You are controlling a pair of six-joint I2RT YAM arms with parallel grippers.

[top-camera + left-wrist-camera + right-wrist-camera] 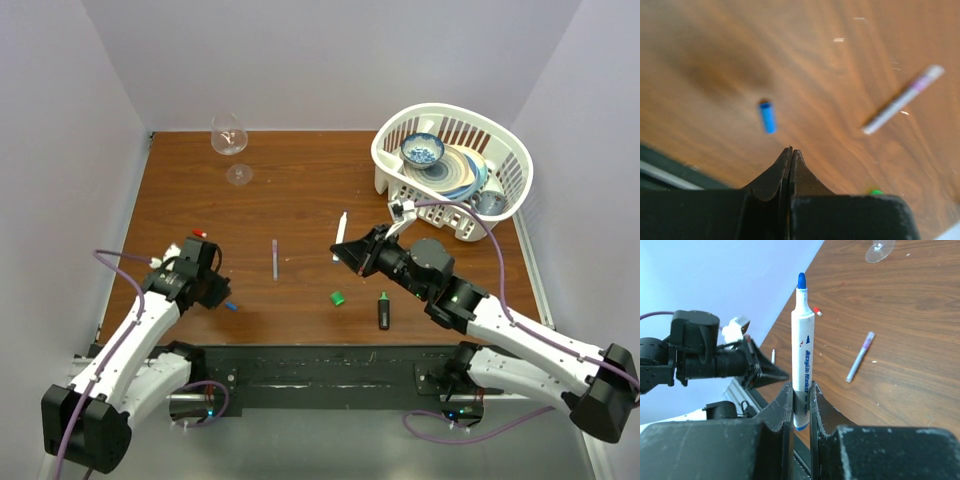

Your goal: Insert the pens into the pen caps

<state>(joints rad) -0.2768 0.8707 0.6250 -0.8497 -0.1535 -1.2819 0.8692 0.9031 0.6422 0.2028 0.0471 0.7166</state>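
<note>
our left claw (791,152) is clenched on nothing, its tips pressed together at the lower middle of the left wrist view. the blue cap (767,116) lies flat on the counter (830,70) just above and slightly left of those tips, clearly apart from them. the purple-grey pen (902,99) lies slanted toward the upper right of that frame, and a sliver of the green cap (875,191) shows at the bottom, right of the claw.

our right claw (801,392) is grasping the white pen (802,340) near its lower end, so the pen rises up the middle of the right wrist frame with its blue tip topmost.

in the top view, the green cap and the black marker (383,310) lie on the counter near the lower centre, below the right claw. the red cap (199,232) sits at the left, just above the left arm
</note>
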